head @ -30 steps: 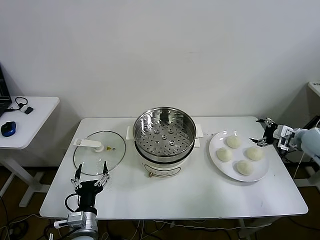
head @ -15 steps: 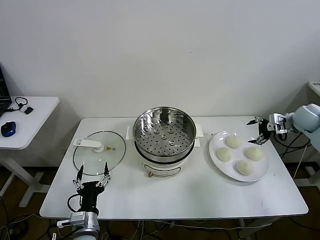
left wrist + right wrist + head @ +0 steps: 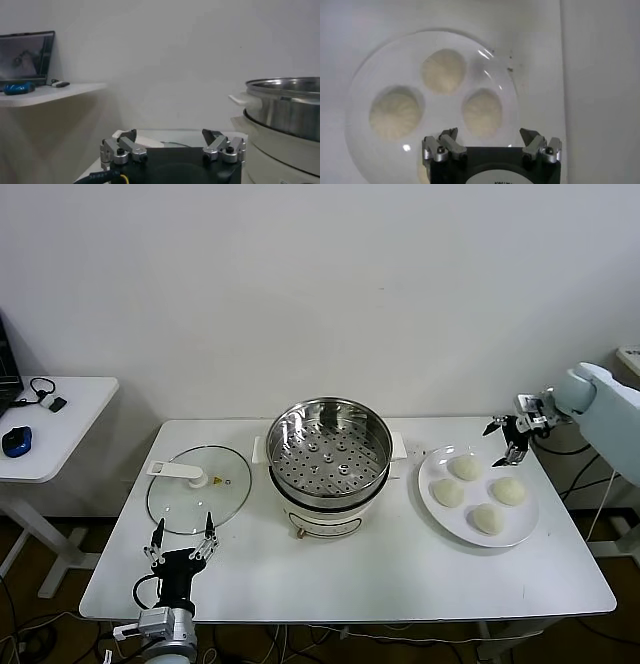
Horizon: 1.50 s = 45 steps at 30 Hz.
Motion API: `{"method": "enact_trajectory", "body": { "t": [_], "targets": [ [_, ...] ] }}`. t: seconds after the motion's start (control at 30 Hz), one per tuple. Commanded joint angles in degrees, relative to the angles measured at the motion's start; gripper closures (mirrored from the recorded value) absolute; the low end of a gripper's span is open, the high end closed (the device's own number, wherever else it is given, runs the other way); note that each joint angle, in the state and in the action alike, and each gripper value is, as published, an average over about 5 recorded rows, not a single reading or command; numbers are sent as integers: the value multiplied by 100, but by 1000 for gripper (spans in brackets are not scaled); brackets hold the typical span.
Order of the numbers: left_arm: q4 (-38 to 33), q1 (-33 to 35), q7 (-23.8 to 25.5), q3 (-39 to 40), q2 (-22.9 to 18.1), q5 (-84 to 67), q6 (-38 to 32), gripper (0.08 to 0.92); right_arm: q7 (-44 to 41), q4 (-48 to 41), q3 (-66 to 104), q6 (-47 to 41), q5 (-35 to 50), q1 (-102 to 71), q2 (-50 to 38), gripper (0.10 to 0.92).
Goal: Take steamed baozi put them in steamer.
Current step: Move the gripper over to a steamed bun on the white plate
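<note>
Four cream-white baozi lie on a white plate [image 3: 430, 469] at the table's right: one at the back [image 3: 465, 468], one left [image 3: 447, 493], one right [image 3: 507, 490], one in front [image 3: 487, 519]. The steel steamer [image 3: 328, 454], with its perforated tray empty, stands mid-table. My right gripper [image 3: 505, 440] is open and empty above the plate's far right edge. The right wrist view shows it [image 3: 488, 134] over three baozi, the nearest [image 3: 482, 111] just ahead of the jaws. My left gripper [image 3: 182, 536] is open and empty, low at the table's front left.
A flat glass lid [image 3: 198, 491] lies left of the steamer, just beyond my left gripper [image 3: 170, 135]. The steamer's wall [image 3: 285, 100] shows in the left wrist view. A side table with a blue mouse [image 3: 15, 441] stands far left. A wall runs behind the table.
My right gripper has moved left and a little farther back, from beside the plate's right edge to above its far right rim. The left gripper has stayed almost still at the front.
</note>
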Motion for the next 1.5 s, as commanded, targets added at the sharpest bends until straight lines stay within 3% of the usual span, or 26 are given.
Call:
{"method": "enact_trajectory", "body": {
  "t": [0.03,0.73,1.5],
  "targets": [
    [84,-40,14,-28,-163,-34,-2,177,-232,-848,-304,132,-94,163,670,203],
    [189,-34,-11,-157,-112,-43,-157,177,-12,-2269,1330,468,-1527,-564,1480,203],
    [299,-41,-50,-182,-57,-79,-313,177,371,-2512,1745,534,-1907,-646,1689,203]
  ]
}}
